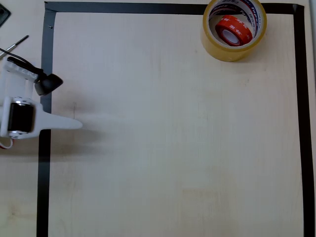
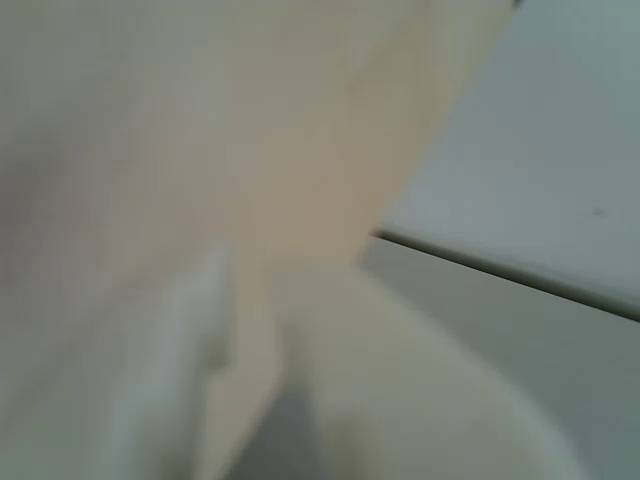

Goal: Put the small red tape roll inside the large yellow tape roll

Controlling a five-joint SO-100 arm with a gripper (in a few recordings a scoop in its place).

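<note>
Red-orange and ringed in white, the small red tape roll [image 1: 233, 29] lies inside the hollow of the large yellow tape roll [image 1: 231, 50], tipped somewhat against the printed inner core rather than flat on the bottom. The yellow roll stands on its end near the top right corner of the pale wooden surface [image 1: 173, 138] in the overhead view, just inside the black tape border [image 1: 298, 98] that frames the work area.

Well apart from both rolls, at the left edge of that view, the gripper [image 1: 66, 122] sits low over the border strip with one white finger pointing right across the wood. It carries nothing, but how far its jaws stand apart I cannot tell; the wrist view is too blurred to settle it, giving only soft pale shapes.

Judged from how things lie, the placement looks done. Little remains to spoil it: the red roll leans, so a knock to the yellow roll could shift it, though the tall wall should keep it in. A sweep of the arm back across the surface toward that corner would be the likeliest cause.
</note>
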